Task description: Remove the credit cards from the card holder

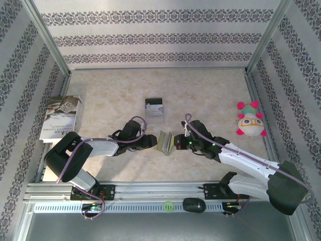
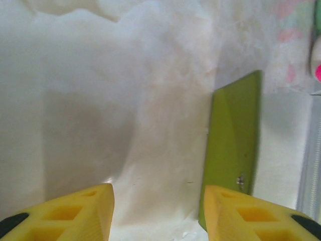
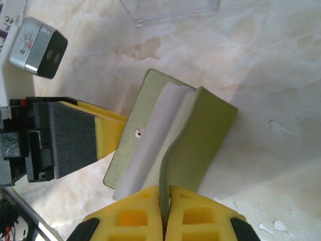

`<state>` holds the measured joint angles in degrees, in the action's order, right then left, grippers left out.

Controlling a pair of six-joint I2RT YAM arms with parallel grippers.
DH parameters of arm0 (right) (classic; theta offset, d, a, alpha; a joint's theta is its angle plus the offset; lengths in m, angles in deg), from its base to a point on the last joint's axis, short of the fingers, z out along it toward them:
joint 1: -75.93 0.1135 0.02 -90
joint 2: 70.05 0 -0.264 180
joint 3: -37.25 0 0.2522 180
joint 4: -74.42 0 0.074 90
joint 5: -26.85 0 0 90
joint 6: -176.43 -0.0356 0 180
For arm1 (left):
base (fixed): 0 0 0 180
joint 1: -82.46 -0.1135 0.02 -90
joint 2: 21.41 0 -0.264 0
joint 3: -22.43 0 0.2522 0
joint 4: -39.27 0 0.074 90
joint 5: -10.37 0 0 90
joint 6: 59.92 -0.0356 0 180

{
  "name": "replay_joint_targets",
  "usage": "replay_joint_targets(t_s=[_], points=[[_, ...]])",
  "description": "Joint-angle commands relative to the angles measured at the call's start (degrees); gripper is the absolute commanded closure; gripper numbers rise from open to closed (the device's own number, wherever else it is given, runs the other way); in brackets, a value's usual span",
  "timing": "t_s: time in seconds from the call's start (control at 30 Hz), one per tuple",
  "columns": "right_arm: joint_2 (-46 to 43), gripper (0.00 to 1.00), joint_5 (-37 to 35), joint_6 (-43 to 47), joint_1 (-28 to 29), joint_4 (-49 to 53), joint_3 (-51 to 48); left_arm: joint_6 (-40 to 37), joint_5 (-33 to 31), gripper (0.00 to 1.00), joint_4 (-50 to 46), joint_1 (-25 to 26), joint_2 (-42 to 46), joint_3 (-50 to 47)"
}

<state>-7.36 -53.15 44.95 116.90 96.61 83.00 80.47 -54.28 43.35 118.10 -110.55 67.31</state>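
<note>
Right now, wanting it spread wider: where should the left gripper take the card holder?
Probably the card holder's free flap, by its edge, from the left: it stands upright, splayed from the flap the right gripper pinches, beside the open left gripper.

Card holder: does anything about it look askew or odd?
Yes. The card holder stands on edge between the left claw and right claw, splayed half open, one flap pinched in the right claw, not lying flat.
</note>
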Motion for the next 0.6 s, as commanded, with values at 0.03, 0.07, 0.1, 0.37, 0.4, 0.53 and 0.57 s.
replay_joint_targets(t_s=[0.03,0.07,0.1,0.37,0.4,0.53,0.57], points=[[0.7,1.0,-3.81,-0.26,1.03,3.86,2.72,-2.45,-2.79,0.49,-5.38,-0.66,3.45,0.75],[1.22,1.0,-3.55,-0.1,1.32,3.16,2.82,-2.69,-3.02,0.48,-5.6,-0.62,4.85,0.36],[1.89,1.0,-3.26,-0.05,1.57,2.53,3.26,-2.8,-3.49,0.47,-6.28,-0.65,6.4,0.07],[12.1,1.0,2.38,5.33,3.89,0.99,12.86,-5.75,-8.55,0.42,-15.12,-0.72,18.26,-0.6],[12.94,1.0,2.69,5.64,4.03,1.01,13.54,-6.17,-8.84,0.43,-16.0,-0.73,18.98,-0.4],[13.34,1.0,2.77,6.49,4.38,1.95,14.18,-7.24,-9.08,0.44,-17.61,-0.75,20.38,-0.27],[12.49,1.0,1.05,6.26,4.3,3.34,13.46,-7.24,-9.29,0.45,-17.62,-0.75,20.36,-0.4]])
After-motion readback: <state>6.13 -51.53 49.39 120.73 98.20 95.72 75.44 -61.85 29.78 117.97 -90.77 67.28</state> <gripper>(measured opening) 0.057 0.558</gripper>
